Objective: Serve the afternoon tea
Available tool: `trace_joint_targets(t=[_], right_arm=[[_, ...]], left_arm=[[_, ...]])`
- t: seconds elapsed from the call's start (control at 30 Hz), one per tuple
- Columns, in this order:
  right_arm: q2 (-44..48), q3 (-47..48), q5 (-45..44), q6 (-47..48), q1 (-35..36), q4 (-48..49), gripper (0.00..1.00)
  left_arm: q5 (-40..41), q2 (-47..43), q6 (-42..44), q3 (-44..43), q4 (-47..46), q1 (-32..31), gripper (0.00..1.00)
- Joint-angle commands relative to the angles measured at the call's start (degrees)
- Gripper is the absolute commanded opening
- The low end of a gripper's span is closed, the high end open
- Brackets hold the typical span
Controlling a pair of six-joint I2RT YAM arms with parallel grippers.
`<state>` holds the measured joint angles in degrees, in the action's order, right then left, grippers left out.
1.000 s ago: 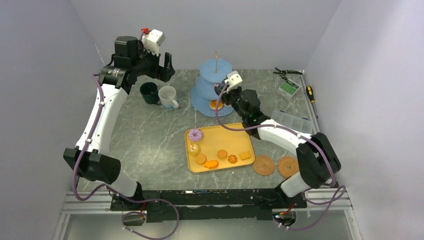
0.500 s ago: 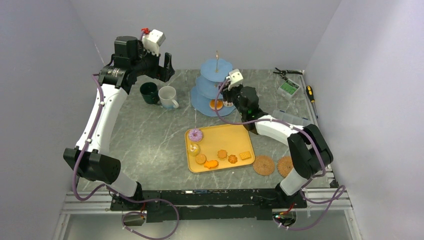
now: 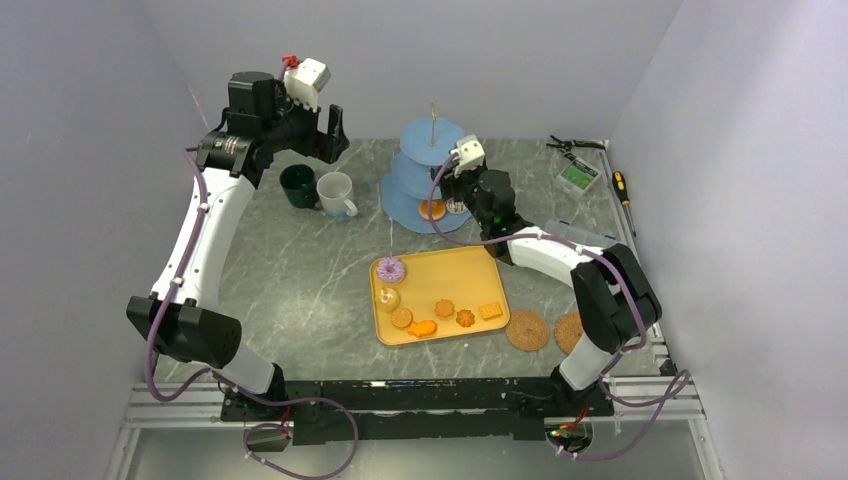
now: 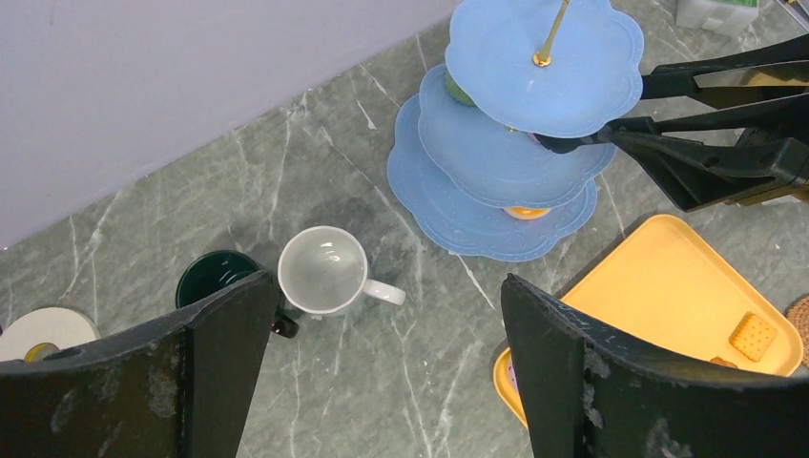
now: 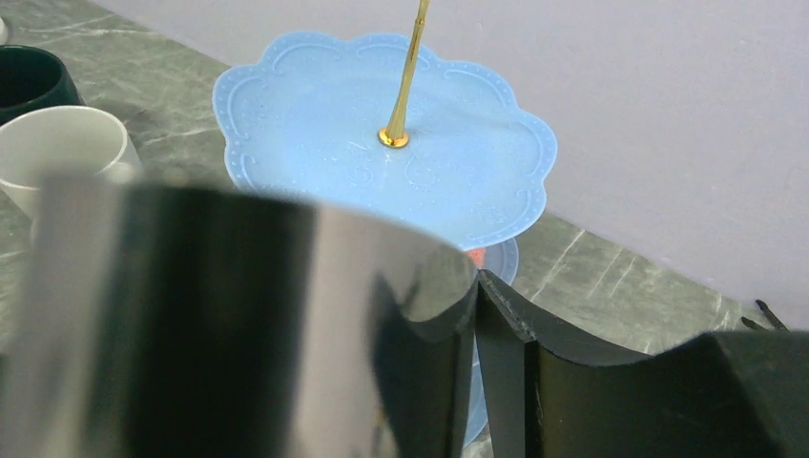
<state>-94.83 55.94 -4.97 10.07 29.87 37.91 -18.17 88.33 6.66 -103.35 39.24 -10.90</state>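
The light-blue three-tier stand point(image 3: 432, 165) stands at the back middle, seen also in the left wrist view point(image 4: 496, 162) and the right wrist view point(image 5: 382, 153). An orange biscuit point(image 3: 432, 210) lies on its bottom tier. My right gripper point(image 3: 458, 190) is opening around the black tongs point(image 4: 668, 143), whose tips reach under the top tier. The white mug point(image 3: 336, 193) and dark green mug point(image 3: 297, 185) stand left of the stand. My left gripper point(image 3: 335, 135) is open and empty high above them. A purple doughnut point(image 3: 390, 269), a yellow cupcake point(image 3: 387, 298) and several orange biscuits point(image 3: 445, 308) lie on the yellow tray point(image 3: 455, 265).
Two woven coasters point(image 3: 527, 329) lie right of the tray. A clear plastic box point(image 3: 590, 243), a green-white box point(image 3: 577, 177), pliers point(image 3: 575, 144) and a screwdriver point(image 3: 621, 187) sit at the back right. A tape roll point(image 4: 38, 334) lies left of the mugs.
My right arm has moved slightly sideways and down at the stand, keeping the tongs at its tiers. The left arm has not moved.
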Motion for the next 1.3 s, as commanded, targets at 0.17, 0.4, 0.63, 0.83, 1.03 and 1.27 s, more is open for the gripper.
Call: trace_joint_targets(t=[0.17, 0.4, 0.63, 0.83, 1.03, 1.27], right_arm=[[9.9, -2.9, 2.1, -1.5, 0.3, 1.9, 0.63], [18.6, -8.5, 1.7, -1.2, 5.6, -2.7, 0.64], [26.2, -16.1, 0.8, -3.2, 15.9, -7.8, 0.64], [28.2, -19.9, 2.0, -7.5, 23.3, -9.1, 0.63], [25.9, -20.3, 1.7, -8.9, 28.3, -9.4, 0.63], [22.8, -21.1, 2.7, -10.0, 30.2, -7.6, 0.62]], left_arm=[[-1.5, -2.1, 0.2, -0.6, -1.9, 0.3, 0.93], [-1.7, -1.8, -0.4, -0.9, -1.9, 0.3, 0.93], [-1.4, -2.1, -0.2, 0.1, -2.0, 0.4, 0.93], [-1.3, -2.1, -0.2, -0.1, -1.9, 0.4, 0.93], [-1.3, -2.3, -0.2, -0.2, -1.7, 0.4, 0.93], [-1.1, -2.2, -0.1, -0.4, -1.6, 0.4, 0.93]])
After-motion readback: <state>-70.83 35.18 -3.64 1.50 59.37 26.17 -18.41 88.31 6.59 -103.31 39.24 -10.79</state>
